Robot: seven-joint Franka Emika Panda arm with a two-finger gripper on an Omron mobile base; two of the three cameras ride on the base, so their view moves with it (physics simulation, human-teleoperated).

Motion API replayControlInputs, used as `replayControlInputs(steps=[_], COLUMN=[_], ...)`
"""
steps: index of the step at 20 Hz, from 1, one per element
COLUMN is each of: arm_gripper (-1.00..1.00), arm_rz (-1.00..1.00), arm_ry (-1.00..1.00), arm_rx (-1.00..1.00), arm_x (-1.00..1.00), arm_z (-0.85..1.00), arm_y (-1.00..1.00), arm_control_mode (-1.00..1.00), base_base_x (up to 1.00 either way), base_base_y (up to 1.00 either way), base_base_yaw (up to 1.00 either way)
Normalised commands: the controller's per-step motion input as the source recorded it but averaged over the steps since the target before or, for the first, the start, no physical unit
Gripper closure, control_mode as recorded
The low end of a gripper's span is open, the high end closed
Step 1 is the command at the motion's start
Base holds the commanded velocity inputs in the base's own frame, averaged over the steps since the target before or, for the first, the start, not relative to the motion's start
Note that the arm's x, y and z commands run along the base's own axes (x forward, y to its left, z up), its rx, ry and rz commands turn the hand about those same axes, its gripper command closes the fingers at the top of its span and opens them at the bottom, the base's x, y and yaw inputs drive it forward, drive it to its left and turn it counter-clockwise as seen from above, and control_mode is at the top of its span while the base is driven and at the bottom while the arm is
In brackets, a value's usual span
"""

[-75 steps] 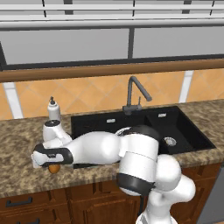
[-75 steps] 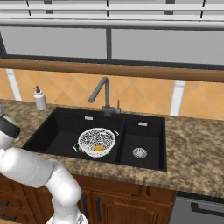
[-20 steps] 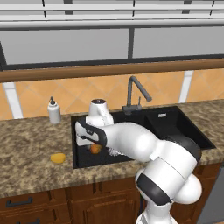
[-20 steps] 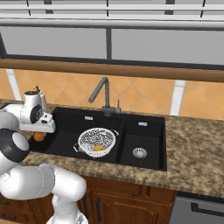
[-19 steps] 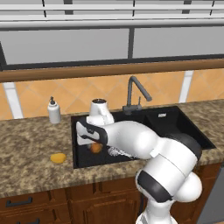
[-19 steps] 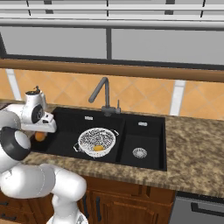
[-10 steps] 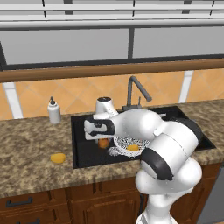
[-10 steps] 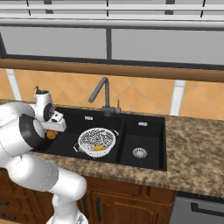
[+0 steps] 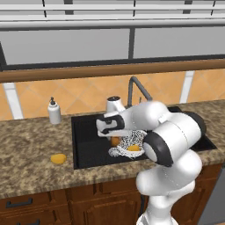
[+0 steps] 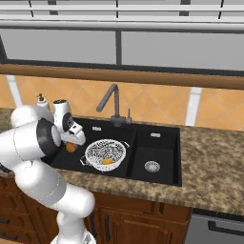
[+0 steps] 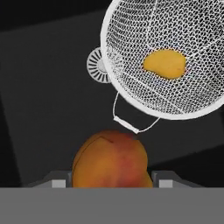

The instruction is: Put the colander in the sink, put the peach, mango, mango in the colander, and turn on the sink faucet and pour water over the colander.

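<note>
We see our fingers (image 11: 112,186) clamped on the peach (image 11: 111,159) over the black sink (image 10: 157,143), the colander (image 11: 166,57) just ahead of them in the basin holding 1 mango (image 11: 165,64), and the other mango (image 9: 58,158) well behind on the worktop (image 9: 30,162).

A white soap dispenser bottle (image 9: 54,111) stands upright on the speckled brown granite counter (image 9: 26,145) before an orange tiled backsplash (image 9: 83,94).
</note>
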Motion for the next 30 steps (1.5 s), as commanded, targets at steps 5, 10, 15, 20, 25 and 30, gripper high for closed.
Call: replayControlInputs(steps=[5, 10, 15, 20, 25, 30], arm_gripper=[1.00, 1.00, 1.00, 1.00, 1.00, 1.00], arm_rz=[-0.19, -0.15, -0.02, 0.00, 0.00, 0.00], arm_ry=[0.00, 0.00, 0.00, 0.00, 0.00, 0.00], arm_rx=[-0.05, -0.06, -0.01, 0.00, 0.00, 0.00], arm_x=[0.29, 0.33, 0.58, 0.48, 0.29, 0.28], arm_z=[-0.10, -0.28, -0.38, -0.37, -0.46, -0.49], arm_y=[-0.60, -0.33, -0.02, -0.20, -0.34, -0.20], arm_control_mode=[-1.00, -1.00, -1.00, -1.00, -1.00, -1.00], base_base_x=[0.00, 0.00, 0.00, 0.00, 0.00, 0.00], base_base_y=[0.00, 0.00, 0.00, 0.00, 0.00, 0.00], base_base_yaw=[0.00, 0.00, 0.00, 0.00, 0.00, 0.00])
